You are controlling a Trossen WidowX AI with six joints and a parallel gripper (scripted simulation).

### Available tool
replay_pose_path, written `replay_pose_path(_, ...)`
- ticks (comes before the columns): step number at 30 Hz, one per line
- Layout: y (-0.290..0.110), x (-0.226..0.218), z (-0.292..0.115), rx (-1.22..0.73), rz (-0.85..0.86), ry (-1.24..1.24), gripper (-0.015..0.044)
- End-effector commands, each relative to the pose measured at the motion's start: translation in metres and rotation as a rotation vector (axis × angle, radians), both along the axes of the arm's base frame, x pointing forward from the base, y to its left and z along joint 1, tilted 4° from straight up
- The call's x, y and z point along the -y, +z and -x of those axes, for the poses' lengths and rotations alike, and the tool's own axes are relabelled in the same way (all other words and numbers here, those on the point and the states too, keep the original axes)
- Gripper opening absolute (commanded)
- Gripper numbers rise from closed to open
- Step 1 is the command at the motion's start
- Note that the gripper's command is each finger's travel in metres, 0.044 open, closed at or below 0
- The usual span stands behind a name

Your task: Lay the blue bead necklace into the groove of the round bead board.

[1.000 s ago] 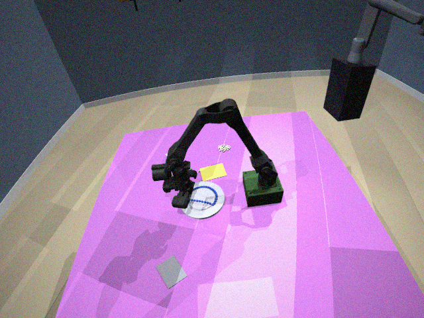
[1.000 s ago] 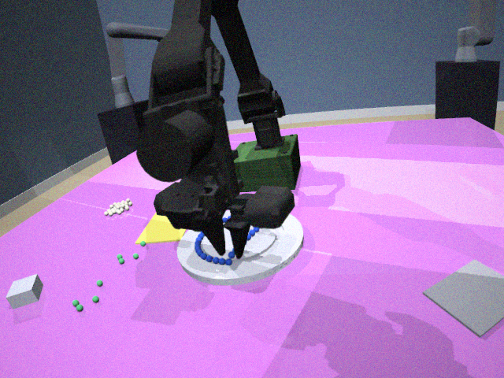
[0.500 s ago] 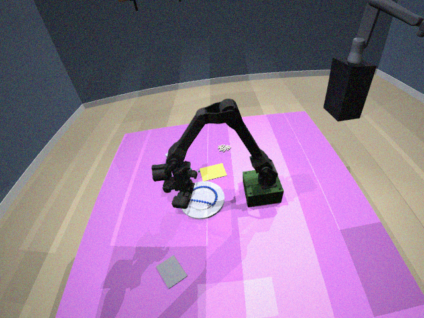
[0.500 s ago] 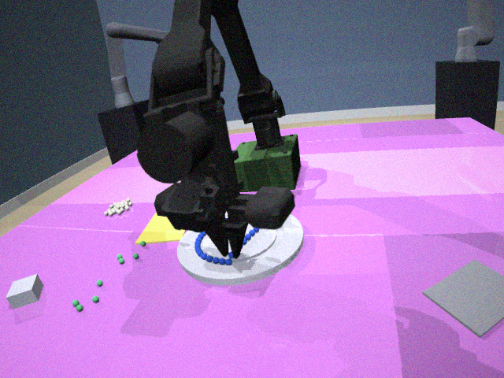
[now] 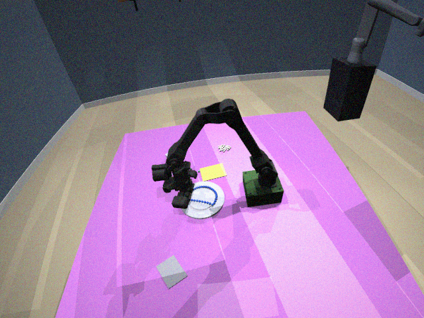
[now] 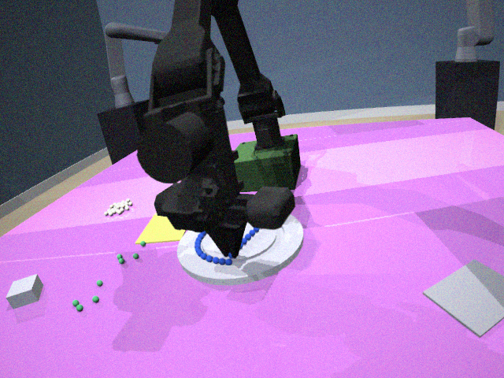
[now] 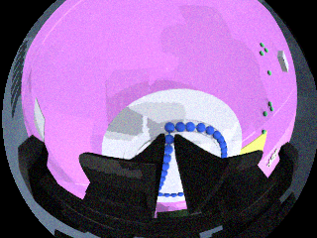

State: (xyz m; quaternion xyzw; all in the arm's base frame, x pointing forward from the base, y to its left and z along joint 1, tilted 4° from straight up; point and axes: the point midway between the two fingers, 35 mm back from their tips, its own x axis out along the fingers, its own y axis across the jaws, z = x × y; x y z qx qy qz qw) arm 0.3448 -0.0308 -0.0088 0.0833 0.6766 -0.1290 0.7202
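Note:
The round white bead board (image 5: 200, 214) (image 6: 284, 252) (image 7: 198, 101) lies flat below the arm. The blue bead necklace (image 5: 216, 197) (image 6: 198, 244) (image 7: 190, 127) lies on it: one part curves along the ring near the rim, and another runs nearly straight across the raised middle. My gripper (image 6: 232, 255) (image 7: 168, 138) points down at the corner where these two parts meet, low over the board. Its fingertips are nearly together, with a blue bead of the straight part between them. In the top view the fingertips are hidden by the gripper body.
A yellow sheet (image 5: 212, 171) (image 6: 161, 231) lies beside the board, with white beads (image 5: 224, 148) (image 6: 118, 207) beyond it. Scattered green beads (image 6: 99, 283) and a small grey block (image 6: 24, 290) lie farther out. A flat grey square (image 5: 171, 271) (image 6: 472, 297) lies apart. The arm's green base (image 5: 263, 197) stands near the board.

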Motion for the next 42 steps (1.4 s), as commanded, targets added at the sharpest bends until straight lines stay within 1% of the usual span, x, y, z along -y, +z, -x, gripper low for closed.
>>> replay_pose_path(1,0.000,0.000,0.000,0.001,0.000,0.000,0.0000)
replay_pose_path(15,0.006,-0.001,0.001,-0.005,0.000,0.005,0.0000)
replay_pose_path(21,0.006,-0.009,-0.009,-0.004,-0.001,0.005,0.0000)
replay_pose_path(26,0.006,-0.010,-0.009,-0.004,-0.001,0.005,0.0000)
replay_pose_path(38,-0.002,-0.009,-0.009,-0.004,-0.001,0.005,0.0000)
replay_pose_path(42,0.001,-0.009,-0.010,0.002,-0.001,0.010,0.0105)
